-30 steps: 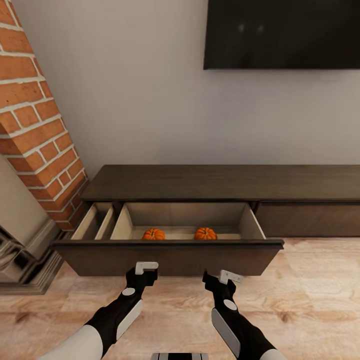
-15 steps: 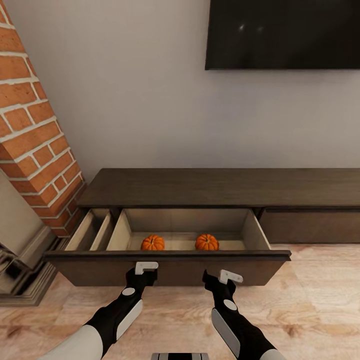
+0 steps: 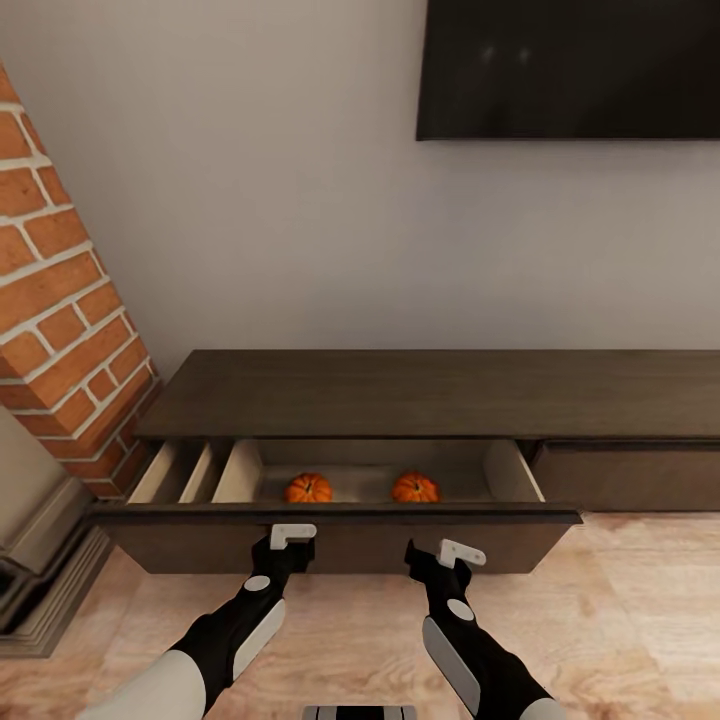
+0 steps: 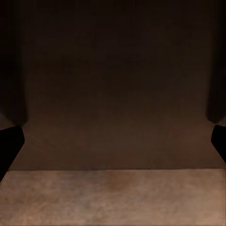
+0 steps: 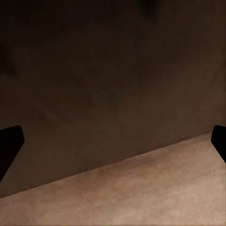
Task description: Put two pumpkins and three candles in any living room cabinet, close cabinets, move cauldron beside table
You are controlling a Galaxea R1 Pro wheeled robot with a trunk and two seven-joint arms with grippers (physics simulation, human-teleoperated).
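Held the black, white-capped left gripper and its twin, the right gripper, low and level, side by side, both aimed at the flat dark brown wood-grain drawer front. Kept each pair of black fingers spread wide apart with nothing between them, as read from the tips at the far edges of both wrist views. Sat very close to that front, perhaps touching; could not tell which.

Just beyond, inside the pale-lined pulled-out drawer, lay the two small round orange ribbed pumpkins, well apart, one ahead of each gripper. Ran the drawer's long axis crosswise to both arms, with the long, low dark brown cabinet straight behind it against the grey wall.

Judged the coming move a square push away from the robot, both arms about equally near, one at either side of the front's middle, so as to slide it in without skewing.
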